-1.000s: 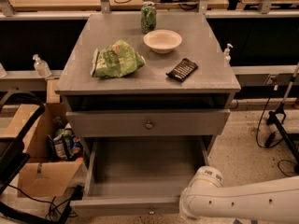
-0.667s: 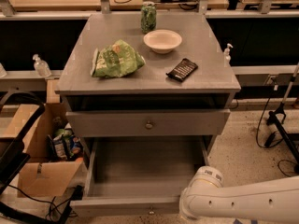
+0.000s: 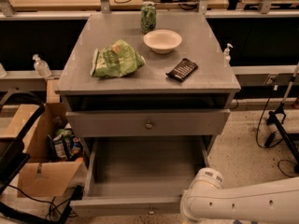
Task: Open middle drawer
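Drawers first: looking at the middle drawer, sitting shut in the grey cabinet, directly under the dark slot below the top and directly above the bottom drawer, which is pulled well out. Judging the middle one to be rigid painted wood, wide and moderately heavy, likely sliding straight on its runners without flexing. Expecting the only sensible hold to be the small round knob at the centre of its front (smooth metal by the look of it, so probably slippery under a loose pinch). Favouring a firm pinch on that knob and a level pull straight outward, keeping clear of the open drawer beneath.

Seeing only the white arm crossing the lower right corner, near the bottom drawer's right front corner. Finding the gripper nowhere in sight, but knowing that it is fully open and holding nothing.

Counting on the top: one green can, one pale bowl, one crumpled green bag, one dark flat packet. Counting around the cabinet: two small pump bottles, namely the left bottle and the right bottle, plus one cardboard box on the floor to the left. Counting two drawer fronts plainly.
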Available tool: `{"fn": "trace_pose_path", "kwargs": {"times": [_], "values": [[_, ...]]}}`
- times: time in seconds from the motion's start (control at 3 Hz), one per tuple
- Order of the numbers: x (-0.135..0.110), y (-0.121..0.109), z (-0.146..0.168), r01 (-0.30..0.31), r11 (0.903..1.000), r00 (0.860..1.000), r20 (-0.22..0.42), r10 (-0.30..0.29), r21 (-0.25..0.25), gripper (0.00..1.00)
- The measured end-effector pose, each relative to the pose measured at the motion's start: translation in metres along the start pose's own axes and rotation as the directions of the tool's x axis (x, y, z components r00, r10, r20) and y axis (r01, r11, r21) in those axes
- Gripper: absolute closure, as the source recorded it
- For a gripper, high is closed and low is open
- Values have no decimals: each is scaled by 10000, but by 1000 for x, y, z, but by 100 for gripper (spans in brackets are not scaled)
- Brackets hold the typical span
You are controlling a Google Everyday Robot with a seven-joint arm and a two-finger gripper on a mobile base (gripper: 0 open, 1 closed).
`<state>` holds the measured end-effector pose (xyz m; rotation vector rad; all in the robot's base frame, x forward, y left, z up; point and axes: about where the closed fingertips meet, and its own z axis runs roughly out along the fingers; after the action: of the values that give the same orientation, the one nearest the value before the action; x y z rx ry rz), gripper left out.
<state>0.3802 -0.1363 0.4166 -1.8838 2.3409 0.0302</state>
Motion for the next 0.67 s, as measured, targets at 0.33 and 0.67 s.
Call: {"fn": "trace_pose_path", "kwargs": {"times": [0.33, 0.67], "values": [[0, -7, -16, 110, 9997, 9999, -36, -109, 238, 0], [2, -29, -61, 478, 9962, 9977, -514, -441, 727, 19]]}}
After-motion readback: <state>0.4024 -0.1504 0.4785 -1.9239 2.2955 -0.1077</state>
